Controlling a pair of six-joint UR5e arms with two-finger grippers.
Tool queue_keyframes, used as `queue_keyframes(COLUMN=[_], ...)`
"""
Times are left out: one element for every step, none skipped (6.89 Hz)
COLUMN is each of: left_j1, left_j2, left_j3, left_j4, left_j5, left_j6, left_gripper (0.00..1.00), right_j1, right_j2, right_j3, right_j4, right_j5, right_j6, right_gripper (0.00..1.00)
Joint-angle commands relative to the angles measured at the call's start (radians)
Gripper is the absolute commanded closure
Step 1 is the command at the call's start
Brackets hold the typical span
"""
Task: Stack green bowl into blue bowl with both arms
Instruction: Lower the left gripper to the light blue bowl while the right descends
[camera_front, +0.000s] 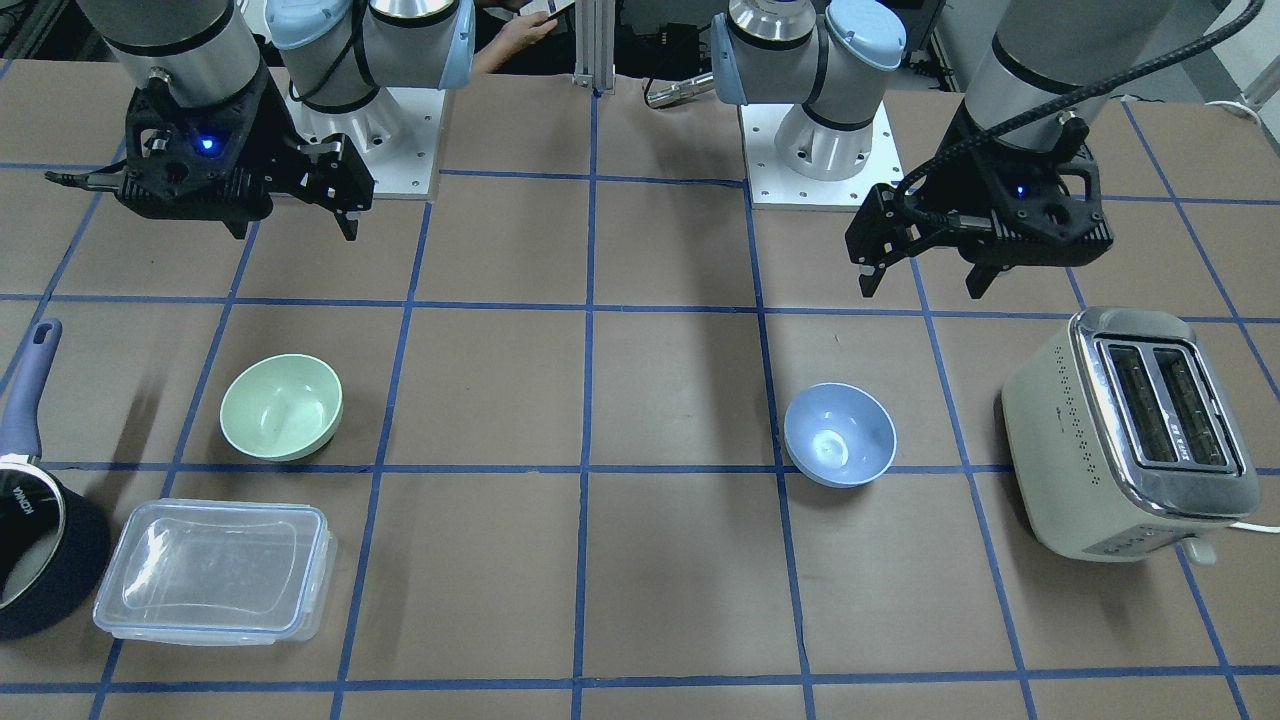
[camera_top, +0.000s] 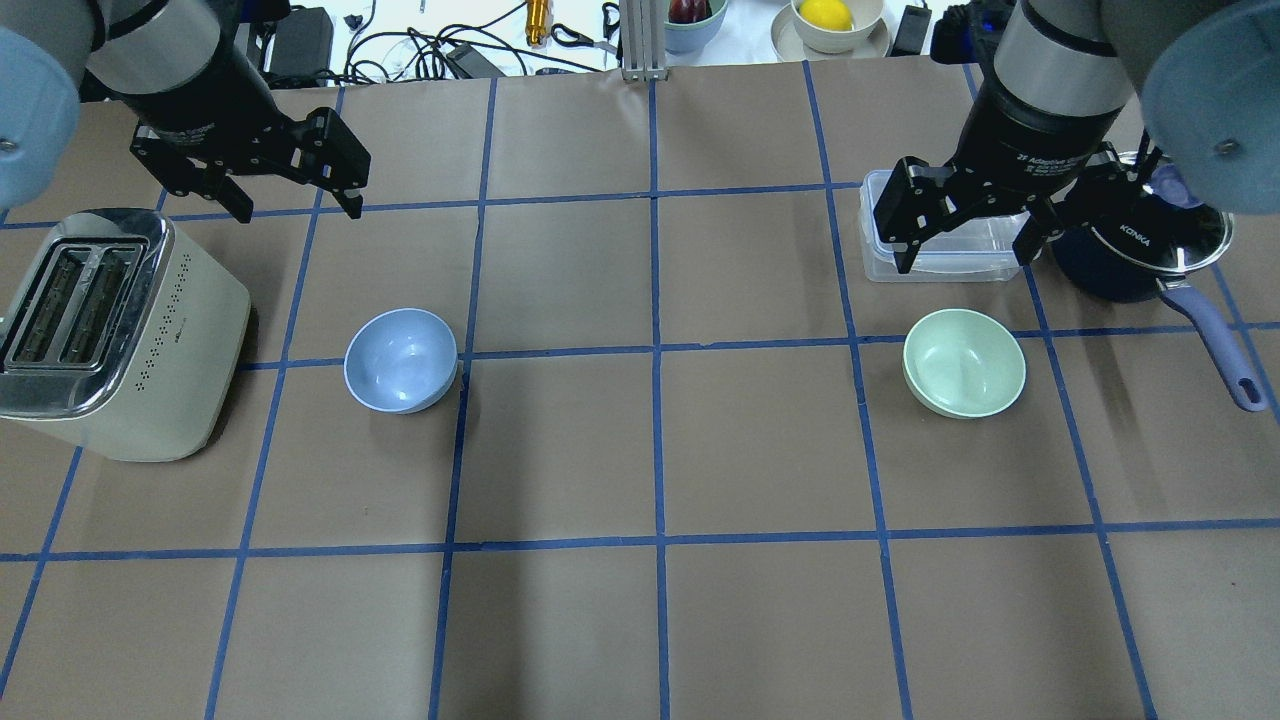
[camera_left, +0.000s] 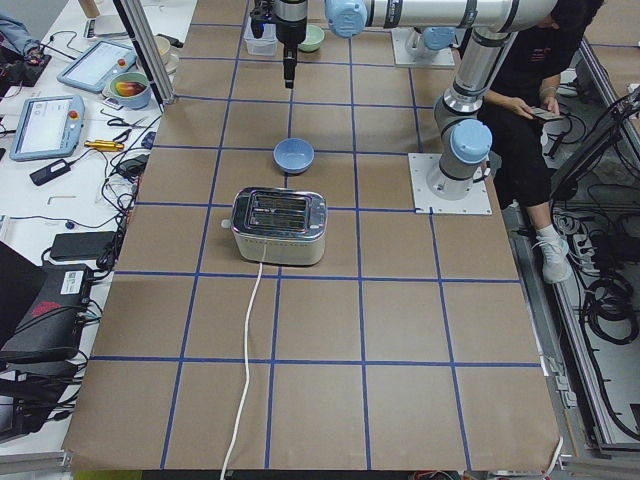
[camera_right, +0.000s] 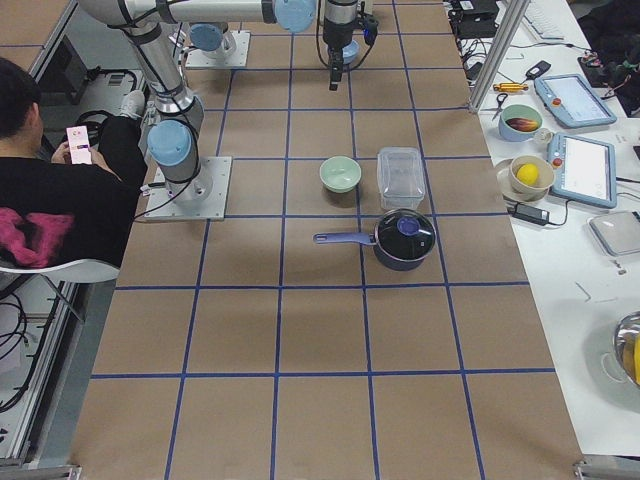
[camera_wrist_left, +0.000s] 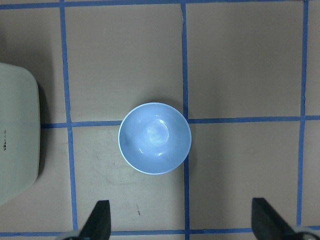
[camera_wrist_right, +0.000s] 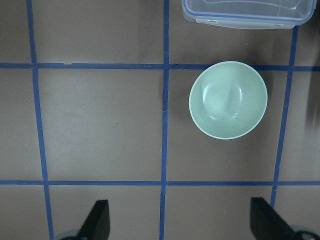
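Observation:
The green bowl (camera_front: 281, 406) (camera_top: 964, 362) (camera_wrist_right: 228, 99) stands upright and empty on the table on the robot's right side. The blue bowl (camera_front: 839, 434) (camera_top: 401, 359) (camera_wrist_left: 154, 138) stands upright and empty on its left side, nearly three grid squares from the green one. My right gripper (camera_front: 295, 228) (camera_top: 965, 250) (camera_wrist_right: 180, 220) hangs open and empty well above the table, near the green bowl. My left gripper (camera_front: 920, 285) (camera_top: 298, 205) (camera_wrist_left: 182, 220) hangs open and empty above the table, near the blue bowl. Neither gripper touches a bowl.
A cream toaster (camera_front: 1130, 430) (camera_top: 100, 330) stands beside the blue bowl, its cord trailing off the table. A clear lidded container (camera_front: 215, 570) (camera_top: 875, 225) and a dark blue saucepan (camera_front: 30, 540) (camera_top: 1150, 250) sit near the green bowl. A seated person (camera_right: 50, 200) is beside the robot base.

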Motion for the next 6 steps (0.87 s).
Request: queue_keyframes(left_j1=[-0.007,-0.007,-0.004,-0.004,-0.005,-0.010], left_j2=[-0.006,-0.012,-0.036,-0.082,-0.149,-0.206], left_j3=[-0.007,-0.011,-0.018,-0.040,-0.101,-0.175], left_j4=[-0.003,-0.002,0.006,0.029,0.173,0.319], left_j5=[0.033,0.041,0.056,0.041,0.035,0.004], left_j6=[0.000,0.004,0.012,0.009,-0.002,-0.037], left_gripper=[0.00,0.00,0.00,0.00,0.00,0.00], right_j1=[0.000,-0.002,0.000,0.000,0.000,-0.024], right_j2=[0.000,0.000,0.000,0.001,0.006,0.009], right_j3=[0.000,0.000,0.000,0.000,0.000,0.002], right_j4=[0.000,0.000,0.000,-0.008,-0.008,-0.022], right_j5=[-0.004,-0.004,-0.004,-0.013,-0.013,-0.014], right_j6=[0.000,0.000,0.000,0.003,0.003,-0.020], right_gripper=[0.00,0.00,0.00,0.00,0.00,0.00])
